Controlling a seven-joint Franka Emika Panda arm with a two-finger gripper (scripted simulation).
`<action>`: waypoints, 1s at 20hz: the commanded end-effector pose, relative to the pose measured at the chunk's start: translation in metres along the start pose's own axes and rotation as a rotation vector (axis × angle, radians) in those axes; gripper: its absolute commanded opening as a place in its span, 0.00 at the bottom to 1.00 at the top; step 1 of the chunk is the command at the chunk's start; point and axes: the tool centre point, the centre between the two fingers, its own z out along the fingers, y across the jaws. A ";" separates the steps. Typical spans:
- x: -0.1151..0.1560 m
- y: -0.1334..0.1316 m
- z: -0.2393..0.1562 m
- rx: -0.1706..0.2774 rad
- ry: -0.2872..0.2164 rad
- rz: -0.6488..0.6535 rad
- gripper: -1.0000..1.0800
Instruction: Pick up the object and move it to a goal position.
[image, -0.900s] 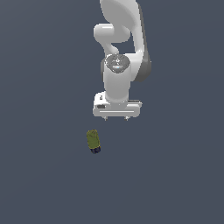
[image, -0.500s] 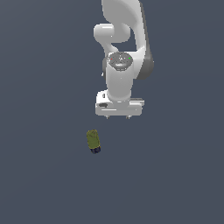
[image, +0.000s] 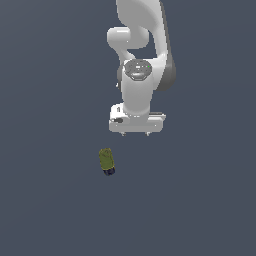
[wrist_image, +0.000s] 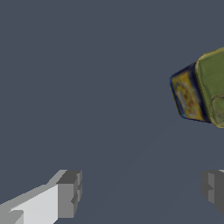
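The wrist view's edge cuts off the object (wrist_image: 205, 89) and both fingers (wrist_image: 214, 189) of the tool.

There is only 1 other thing to see: the floor (image: 50, 100). It is a flat, dark blue-grey ground. It looks the same all over and fills the whole exterior view, with no lines or marks on it. In the wrist view the same plain dark ground (wrist_image: 87, 65) is there, smooth and even. No edge or wall of it shows in either view.
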 end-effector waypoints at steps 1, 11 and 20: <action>0.004 0.005 0.002 -0.001 0.002 -0.013 0.96; 0.035 0.046 0.018 -0.009 0.017 -0.127 0.96; 0.064 0.098 0.039 -0.023 0.032 -0.257 0.96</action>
